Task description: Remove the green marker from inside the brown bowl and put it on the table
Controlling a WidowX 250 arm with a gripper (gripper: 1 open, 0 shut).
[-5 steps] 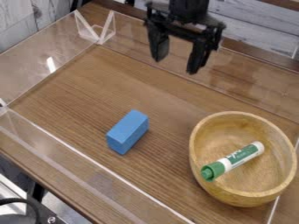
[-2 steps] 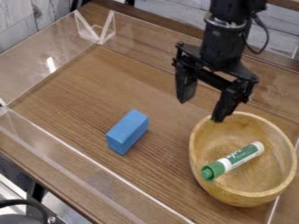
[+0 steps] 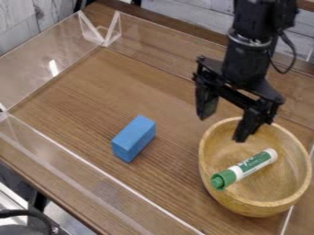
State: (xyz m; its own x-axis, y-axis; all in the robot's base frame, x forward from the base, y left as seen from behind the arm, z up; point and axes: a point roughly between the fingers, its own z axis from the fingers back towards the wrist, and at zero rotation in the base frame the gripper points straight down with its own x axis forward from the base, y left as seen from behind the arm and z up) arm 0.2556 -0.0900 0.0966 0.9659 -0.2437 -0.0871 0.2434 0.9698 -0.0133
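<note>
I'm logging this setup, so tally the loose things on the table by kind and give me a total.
Marker: 1, the green marker, lying inside the bowl
Bowl: 1, the brown bowl, near the right edge of the table
Block: 1, the blue block, left of the bowl
Total: 3

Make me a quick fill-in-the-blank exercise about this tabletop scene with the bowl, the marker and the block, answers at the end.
1. The green marker lies inside the brown ____.
2. The gripper hangs over the bowl's far rim with its jaws ____.
3. The block on the table, to the left of the bowl, is colored ____.
4. The marker's dark green cap points toward the ____ rim of the bowl.

Answers: bowl; open; blue; near
</note>
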